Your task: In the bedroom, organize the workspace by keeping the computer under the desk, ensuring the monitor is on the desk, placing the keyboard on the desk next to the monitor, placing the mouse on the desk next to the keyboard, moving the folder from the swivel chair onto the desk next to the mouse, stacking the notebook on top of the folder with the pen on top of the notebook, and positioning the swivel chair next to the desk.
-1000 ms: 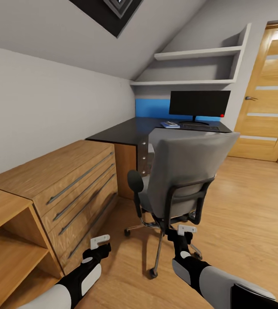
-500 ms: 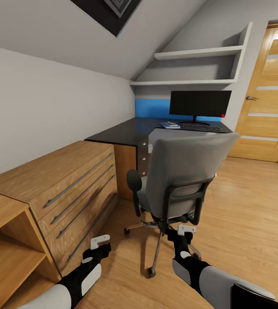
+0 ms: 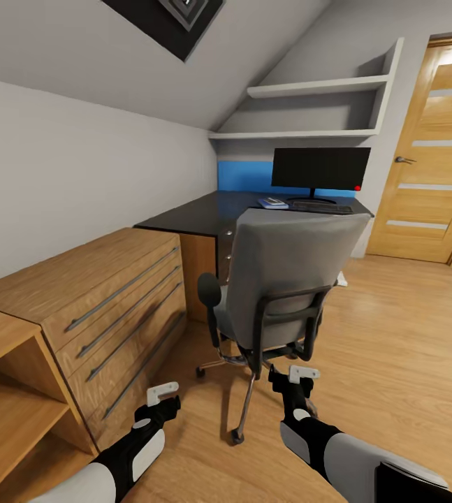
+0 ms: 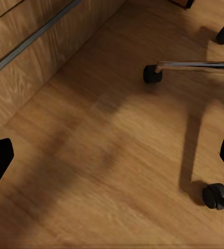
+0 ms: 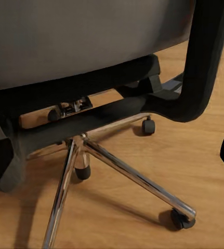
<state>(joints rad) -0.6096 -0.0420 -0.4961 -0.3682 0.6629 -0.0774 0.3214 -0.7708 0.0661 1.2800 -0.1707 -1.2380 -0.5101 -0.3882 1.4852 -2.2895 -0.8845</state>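
1. Since it rides on casters, the swivel chair (image 3: 281, 279), standing just short of the desk (image 3: 198, 213), should roll easily; its stiff backrest frame looks the place to push.
2. Both the left gripper (image 3: 161, 392) and right gripper (image 3: 301, 374) hang wide apart, empty.
3. Open floor (image 3: 407, 335) lies rightward; the wooden drawer chest (image 3: 93, 293) hems the left.

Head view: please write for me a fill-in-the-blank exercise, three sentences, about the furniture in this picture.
1. The monitor stands on the ______.
2. The swivel chair turns its ______ toward the robot.
3. The door at the right side is made of ______.

Missing words: desk; back; wood
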